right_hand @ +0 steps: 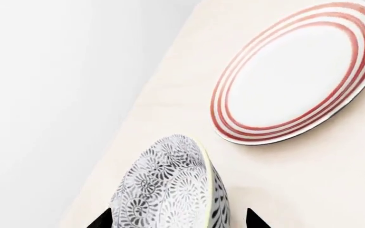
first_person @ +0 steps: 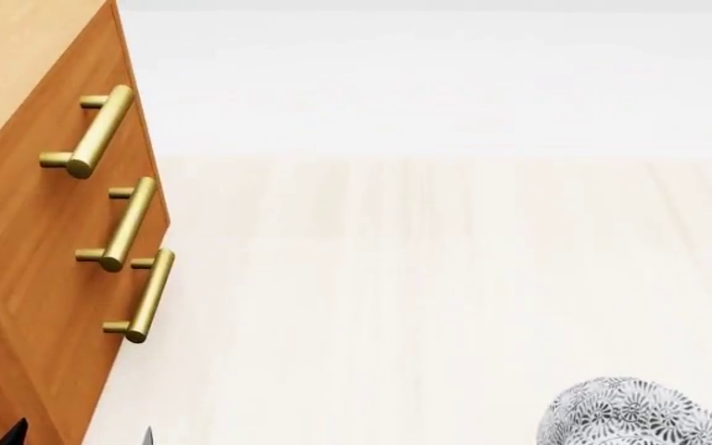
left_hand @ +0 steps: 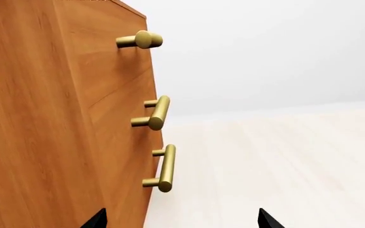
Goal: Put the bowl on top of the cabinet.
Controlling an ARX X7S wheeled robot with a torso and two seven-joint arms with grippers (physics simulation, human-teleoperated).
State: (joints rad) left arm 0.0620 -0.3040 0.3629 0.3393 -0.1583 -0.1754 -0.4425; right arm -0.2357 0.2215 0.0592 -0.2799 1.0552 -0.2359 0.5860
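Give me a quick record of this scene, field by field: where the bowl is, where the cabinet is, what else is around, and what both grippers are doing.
bowl: patterned bowl between the right gripper's fingertips, off the cabinet
cabinet: orange-brown cabinet at head view's left, three brass handles
other item: red-ringed plate on the pale surface beyond the bowl
left gripper: left gripper open, empty, beside the cabinet
task state: bowl not yet on cabinet top

Bowl (right_hand: 169, 190): deep, round, white ceramic with dense dark-grey floral medallions and a pale rim; seen on edge in the right wrist view, low at the right of the head view. Cabinet (first_person: 34, 232): large, orange-brown wood, lighter top, three brass-gold bar handles; well apart from the bowl
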